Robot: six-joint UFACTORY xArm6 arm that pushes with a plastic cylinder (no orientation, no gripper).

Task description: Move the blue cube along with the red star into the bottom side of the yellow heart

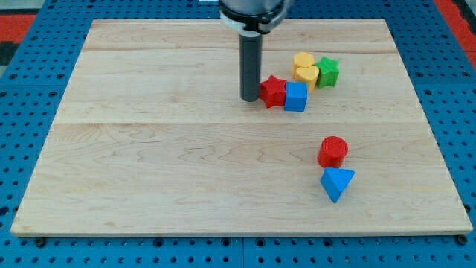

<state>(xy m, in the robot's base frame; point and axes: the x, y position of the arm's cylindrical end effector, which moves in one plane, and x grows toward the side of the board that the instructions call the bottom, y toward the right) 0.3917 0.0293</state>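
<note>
Since my tip (249, 99) has no gripper to open or close, it sits touching the red star (273, 91), blue cube (296, 96) just beyond, yellow heart (305, 73) past them, lined for pushing.

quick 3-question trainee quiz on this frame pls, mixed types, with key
1. True or false: my tip sits at the view's left of the red star.
2. Which block touches the red star on its right in the view? A) blue cube B) green block C) red cylinder
3. Fill in: the blue triangular block lies just below the red ____.

Key
1. True; the tip is right beside the star.
2. A. The yellow heart lies just above the cube.
3. cylinder
</note>
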